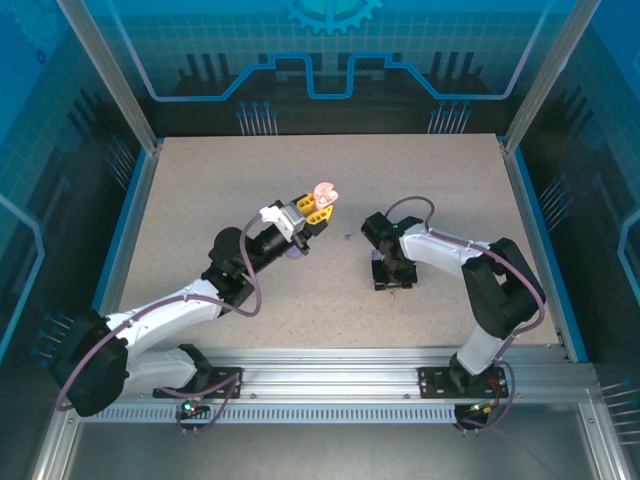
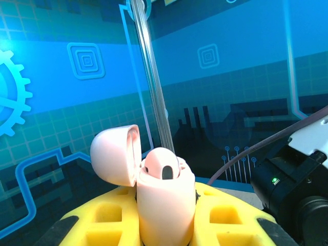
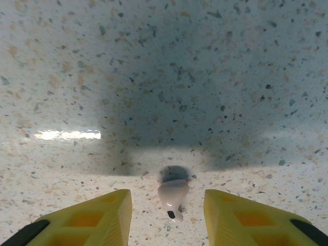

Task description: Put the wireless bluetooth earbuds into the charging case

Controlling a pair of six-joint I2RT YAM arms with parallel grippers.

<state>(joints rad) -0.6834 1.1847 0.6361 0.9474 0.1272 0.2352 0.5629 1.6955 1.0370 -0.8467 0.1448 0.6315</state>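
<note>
Your left gripper (image 1: 318,206) is clenched on the pink charging case (image 2: 166,205) and holds it upright above the table (image 1: 220,180). Bare speckled surface lies on every side of the case. The table's far edge and its blue side rims (image 1: 121,240) are well apart from it, so there is room to move the case any way. In the left wrist view the lid (image 2: 115,154) is flipped open to the case's left. One pink earbud (image 2: 163,168) sits in the body just beside the hinge.

To the right of the case and nearer the arm bases, your right gripper (image 3: 167,201) points down at the table. Its jaws are released and grasp nothing. A second pink earbud (image 3: 173,193) lies flat on the table between the yellow fingers (image 3: 97,218), with a gap on each side, so it touches neither.

The right arm's black wrist (image 2: 287,200) stands close on the case's right in the left wrist view, and its purple cable (image 1: 412,204) arches up on that same side.

A small speck (image 1: 345,237) lies on the table between the case and the right gripper, too small to tell what it is. A lavender shape (image 1: 292,254) shows under the left arm, nearer the bases than the case. It is partly hidden, so you cannot tell what it is.
</note>
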